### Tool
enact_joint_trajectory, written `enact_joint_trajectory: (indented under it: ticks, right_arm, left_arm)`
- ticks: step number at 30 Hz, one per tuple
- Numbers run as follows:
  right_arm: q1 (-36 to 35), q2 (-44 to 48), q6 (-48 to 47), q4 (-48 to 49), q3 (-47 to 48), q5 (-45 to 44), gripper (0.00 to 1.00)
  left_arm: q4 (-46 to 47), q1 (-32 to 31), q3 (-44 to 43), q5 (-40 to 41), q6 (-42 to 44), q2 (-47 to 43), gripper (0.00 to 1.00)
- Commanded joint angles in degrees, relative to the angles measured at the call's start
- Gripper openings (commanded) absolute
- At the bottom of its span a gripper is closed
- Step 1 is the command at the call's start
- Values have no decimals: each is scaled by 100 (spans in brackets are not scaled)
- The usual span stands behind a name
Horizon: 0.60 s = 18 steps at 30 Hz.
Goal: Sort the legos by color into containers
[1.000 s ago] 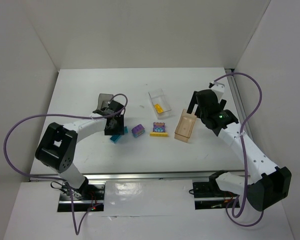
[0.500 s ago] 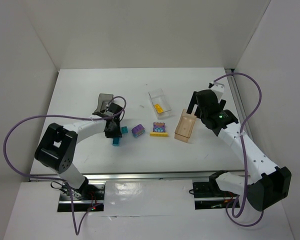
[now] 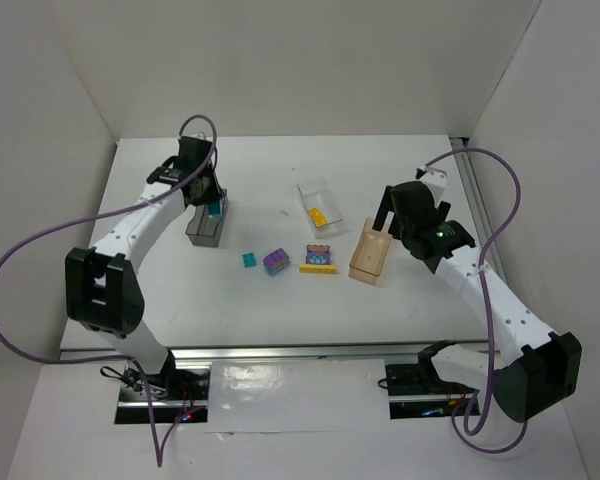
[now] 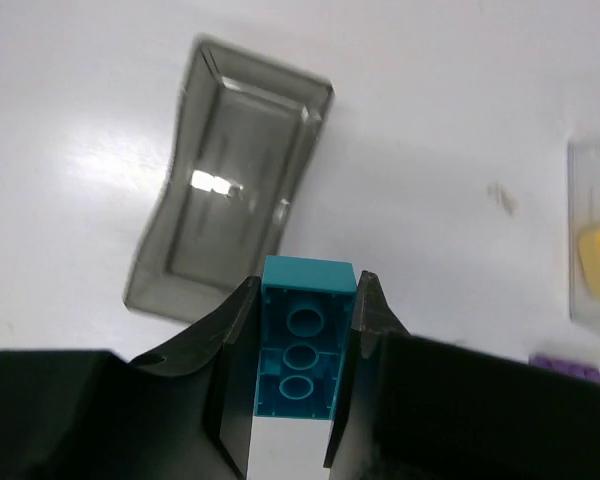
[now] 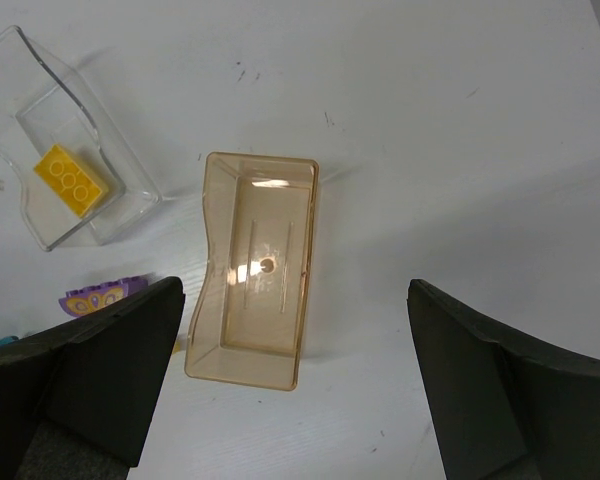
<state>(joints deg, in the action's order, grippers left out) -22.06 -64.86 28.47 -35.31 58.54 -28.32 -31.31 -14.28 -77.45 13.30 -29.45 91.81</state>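
My left gripper (image 4: 308, 290) is shut on a teal lego (image 4: 305, 340), held just above the near end of the dark grey container (image 4: 235, 190); from above the gripper (image 3: 214, 208) hangs over that container (image 3: 202, 232). On the table lie a small teal lego (image 3: 248, 260), a purple lego (image 3: 275, 261) and a purple lego (image 3: 319, 253) on a flat yellow plate (image 3: 318, 268). The clear container (image 3: 308, 190) holds a yellow lego (image 3: 318, 216). My right gripper (image 5: 295, 330) stands open above the tan container (image 5: 255, 270), with nothing between its fingers.
White walls close in the table on the left, back and right. The right wrist view also shows the clear container (image 5: 130, 200) with the yellow lego (image 5: 70, 178) and a purple lego (image 5: 100, 297) at the left.
My left gripper closed on the teal lego near the table's middle, lifted it and swung back-left over the dark grey container. The small teal lego stayed on the table. The right arm held still.
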Motion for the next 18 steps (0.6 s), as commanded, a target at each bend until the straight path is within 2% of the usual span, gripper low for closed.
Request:
enact_joint_trajectory:
  ticks: [1, 5, 6, 7, 9, 11, 15, 18]
  right_arm:
    - [36, 17, 1, 112, -10, 19, 100]
    - [36, 17, 1, 112, -10, 19, 100]
    - [36, 17, 1, 112, -10, 19, 100]
    - [36, 17, 1, 112, -10, 19, 100]
    - [36, -35, 1, 59, -10, 19, 100]
    - [36, -35, 1, 59, -10, 19, 100]
    - [36, -35, 54, 59, -10, 19, 100]
    - [36, -35, 54, 59, -10, 72, 100]
  left_arm:
    - [-244, 320, -647, 270, 457, 670, 4]
    - [-437, 540, -1333, 322, 511, 1627, 11]
    - [-437, 628, -1526, 322, 511, 1751, 18]
    - [-437, 629, -1632, 192, 511, 1866, 39]
    - [-437, 690, -1912, 16, 651, 2129, 63]
    - [-577, 690, -2072, -125, 703, 2183, 74]
    - [-648, 471, -1976, -3, 766, 1710, 74]
    - [-648, 146, -1380, -159, 574, 922, 70]
